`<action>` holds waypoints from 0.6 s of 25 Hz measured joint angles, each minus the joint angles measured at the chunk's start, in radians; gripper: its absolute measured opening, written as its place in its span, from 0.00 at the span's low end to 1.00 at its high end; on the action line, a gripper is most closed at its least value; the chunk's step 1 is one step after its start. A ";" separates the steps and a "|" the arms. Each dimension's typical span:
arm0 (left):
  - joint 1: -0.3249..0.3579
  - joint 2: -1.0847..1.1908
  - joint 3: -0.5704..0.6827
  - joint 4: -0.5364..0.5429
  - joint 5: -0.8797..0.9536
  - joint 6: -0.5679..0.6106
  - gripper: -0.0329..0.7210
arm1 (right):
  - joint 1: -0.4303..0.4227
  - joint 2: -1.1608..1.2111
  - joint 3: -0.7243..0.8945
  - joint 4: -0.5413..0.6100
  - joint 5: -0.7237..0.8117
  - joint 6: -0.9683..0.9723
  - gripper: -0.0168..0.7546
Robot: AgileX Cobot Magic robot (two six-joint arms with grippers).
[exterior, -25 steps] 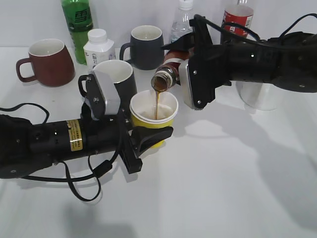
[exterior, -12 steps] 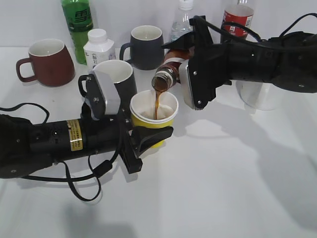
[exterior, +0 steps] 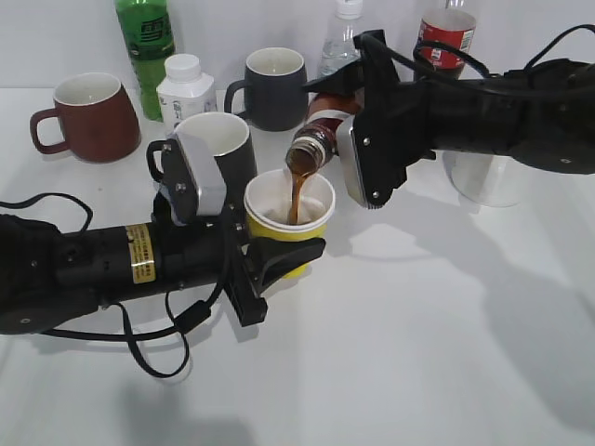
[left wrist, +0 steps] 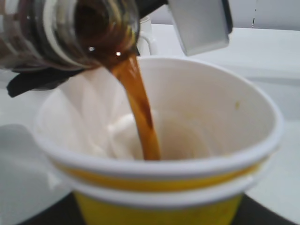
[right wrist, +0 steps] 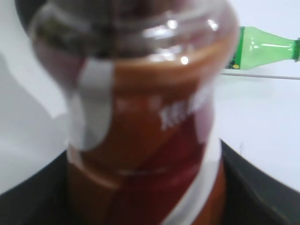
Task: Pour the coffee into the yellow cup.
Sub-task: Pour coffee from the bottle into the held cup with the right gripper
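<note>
The yellow cup (exterior: 289, 220) stands mid-table, held by my left gripper (exterior: 279, 255), which is shut around its lower wall. In the left wrist view the yellow cup (left wrist: 159, 187) fills the frame. My right gripper (exterior: 358, 107) is shut on the coffee bottle (exterior: 319, 130), tilted mouth-down over the cup. A brown stream (exterior: 295, 197) runs from the mouth into the cup; the stream also shows in the left wrist view (left wrist: 140, 117). The right wrist view shows the coffee bottle (right wrist: 140, 140) close up between the jaws.
Behind stand a dark red mug (exterior: 88, 116), a green bottle (exterior: 147, 46), a small white bottle (exterior: 184, 88), two dark mugs (exterior: 274, 85) (exterior: 223, 144), a clear water bottle (exterior: 342, 37), a cola bottle (exterior: 444, 32) and a white cup (exterior: 483, 177).
The coffee bottle has tipped slightly further and the stream keeps flowing into the cup. Both arms stay nearly still.
</note>
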 joint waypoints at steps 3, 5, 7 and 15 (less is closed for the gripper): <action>0.000 0.000 0.000 0.004 0.000 0.000 0.47 | 0.000 0.000 0.000 0.002 0.000 -0.009 0.67; 0.000 0.000 0.000 0.006 0.000 0.000 0.47 | 0.000 0.000 0.000 0.007 0.000 -0.014 0.67; 0.000 0.000 0.000 0.006 0.000 0.000 0.47 | 0.000 0.000 0.000 0.015 -0.002 -0.026 0.67; 0.000 0.000 0.000 0.007 0.001 0.000 0.47 | 0.000 0.000 0.000 0.052 -0.023 -0.090 0.67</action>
